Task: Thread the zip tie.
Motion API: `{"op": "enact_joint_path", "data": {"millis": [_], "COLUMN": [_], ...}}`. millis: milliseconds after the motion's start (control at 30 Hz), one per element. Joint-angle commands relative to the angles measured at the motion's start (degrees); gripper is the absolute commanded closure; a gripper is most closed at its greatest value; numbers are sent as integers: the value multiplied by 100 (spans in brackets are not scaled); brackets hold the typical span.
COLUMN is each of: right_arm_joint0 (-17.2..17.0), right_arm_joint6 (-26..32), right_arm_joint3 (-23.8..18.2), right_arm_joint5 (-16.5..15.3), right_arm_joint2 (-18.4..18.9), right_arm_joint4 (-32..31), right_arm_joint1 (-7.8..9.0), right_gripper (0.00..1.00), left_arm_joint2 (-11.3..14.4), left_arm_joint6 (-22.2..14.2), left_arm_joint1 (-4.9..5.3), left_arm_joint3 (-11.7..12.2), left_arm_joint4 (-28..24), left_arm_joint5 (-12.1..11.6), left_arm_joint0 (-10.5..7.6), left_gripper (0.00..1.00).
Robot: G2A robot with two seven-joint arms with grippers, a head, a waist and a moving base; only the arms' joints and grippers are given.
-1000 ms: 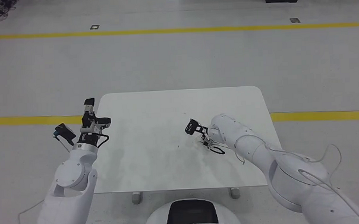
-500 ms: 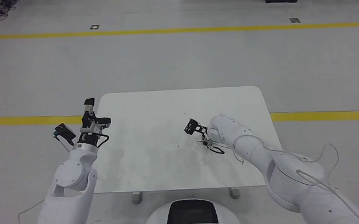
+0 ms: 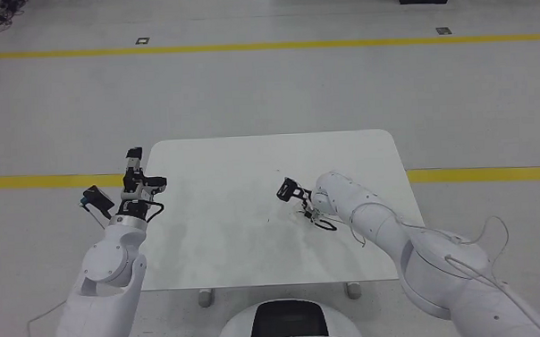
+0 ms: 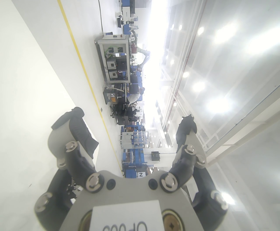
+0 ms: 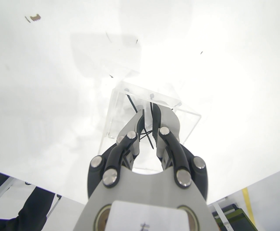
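Note:
A black zip tie (image 5: 151,140) runs through holes in a small clear plastic block (image 5: 188,122) that lies on the white table (image 3: 234,170), right of its middle. My right gripper (image 5: 147,108) points down into the block, its narrow fingers (image 5: 156,118) slightly apart. From above, that gripper's own cable shows as a small dark loop beside it. My left gripper (image 4: 132,116) is open and holds nothing; it sits raised at the table's left edge (image 3: 136,171), pointing away from the table.
A small brown scrap (image 5: 35,17) and a few dark specks lie on the table beyond the block. The table's near edge runs close behind the right wrist. A yellow floor line (image 3: 485,173) passes on both sides of the table.

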Motion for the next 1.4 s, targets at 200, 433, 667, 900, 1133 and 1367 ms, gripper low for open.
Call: {"op": "enact_joint_path", "data": {"millis": [200,433,667,900,1133,1367], "right_arm_joint0": [-2,-13,-11,6,56,15], "right_arm_joint6": [-59,-26,-28,-5,-67,14], "right_arm_joint3": [-10,19,55,54,-32,-375], "right_arm_joint5": [0,0,0,0,0,0], "right_arm_joint2": [0,0,0,0,0,0], "right_arm_joint4": [-5,21,66,81,59,236], "right_arm_joint1": [8,5,-5,-19,21,159], "right_gripper": [87,87,85,86,84,83], "left_arm_joint2": [0,0,0,0,0,0], "left_arm_joint6": [0,0,0,0,0,0], "left_arm_joint1": [0,0,0,0,0,0], "left_arm_joint3": [0,0,0,0,0,0], "left_arm_joint4": [0,0,0,0,0,0], "left_arm_joint5": [0,0,0,0,0,0], "left_arm_joint0": [0,0,0,0,0,0], "left_gripper": [0,0,0,0,0,0]}}
